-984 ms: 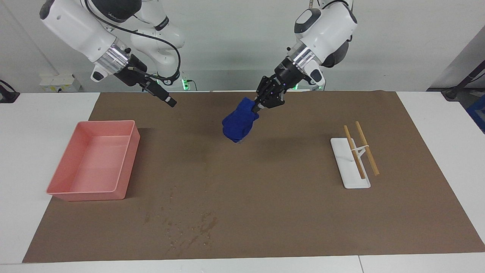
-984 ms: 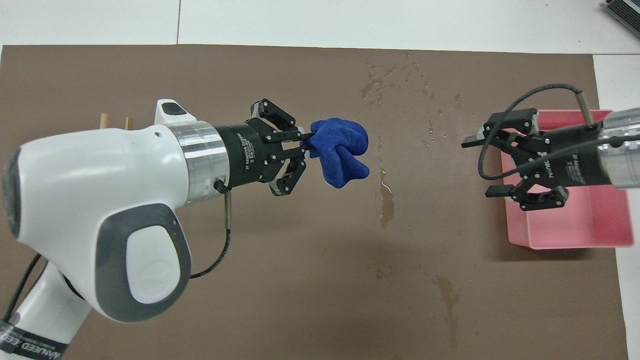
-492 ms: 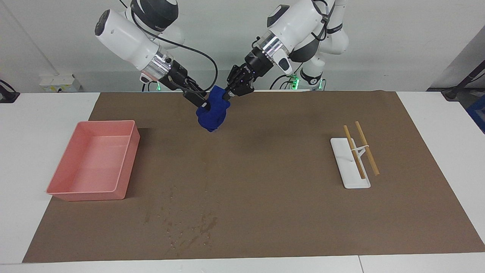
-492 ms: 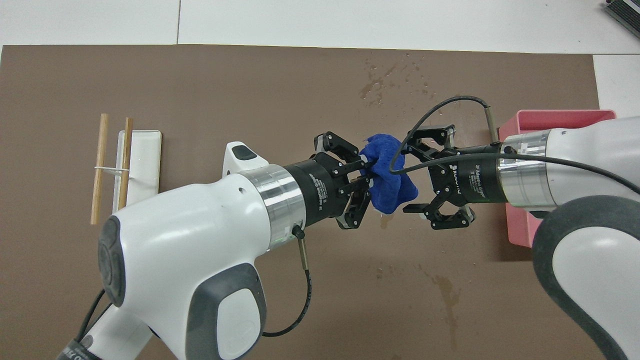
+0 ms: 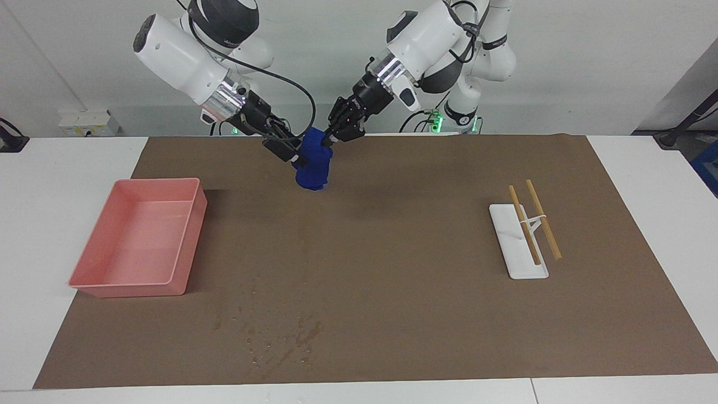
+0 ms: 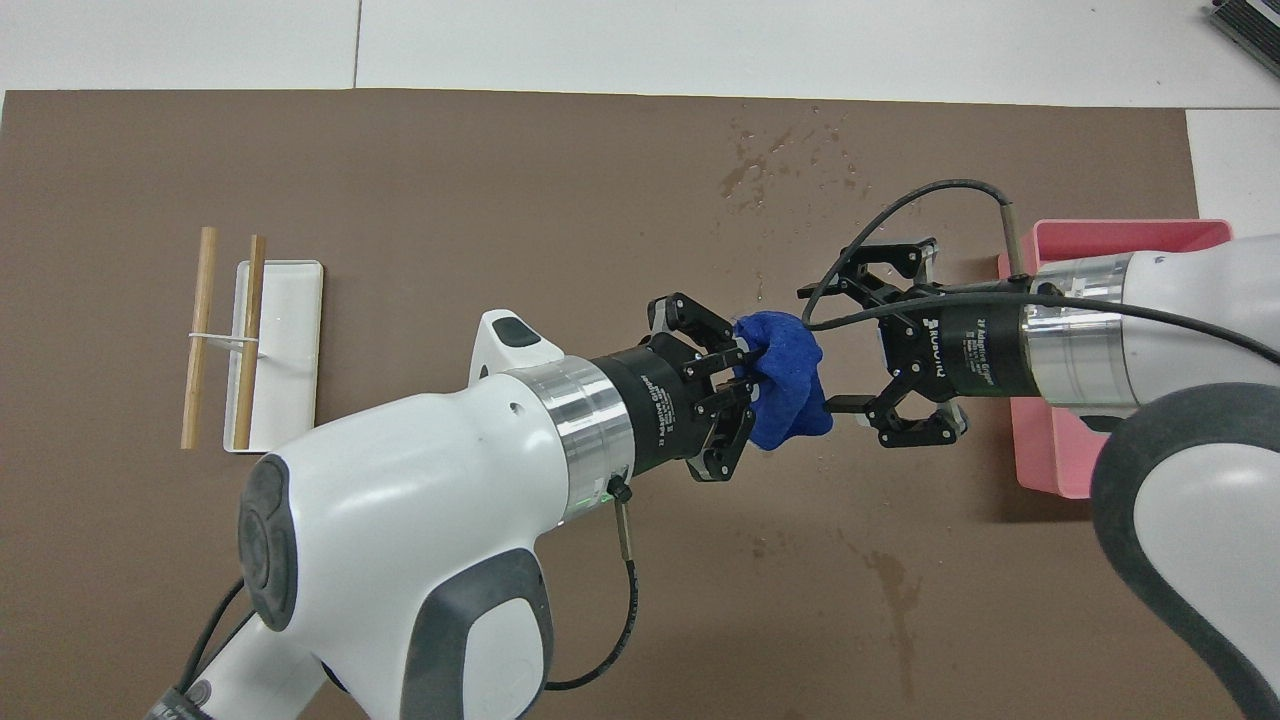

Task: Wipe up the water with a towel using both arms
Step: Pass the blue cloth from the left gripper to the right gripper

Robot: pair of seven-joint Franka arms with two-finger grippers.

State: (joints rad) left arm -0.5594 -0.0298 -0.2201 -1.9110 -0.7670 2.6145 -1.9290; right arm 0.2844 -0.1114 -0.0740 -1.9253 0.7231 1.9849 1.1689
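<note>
- Facing view: blue towel (image 5: 313, 161) hung bunched in air over brown mat (image 5: 392, 314) on desk, near robots' edge.
- Left gripper (image 5: 332, 134) was clamped on towel's top fold.
- Right gripper (image 5: 297, 159) stood w/ fingers apart, straddling cloth.
- Towel judged soft, light, limp; take a free corner, not the wad.
</note>
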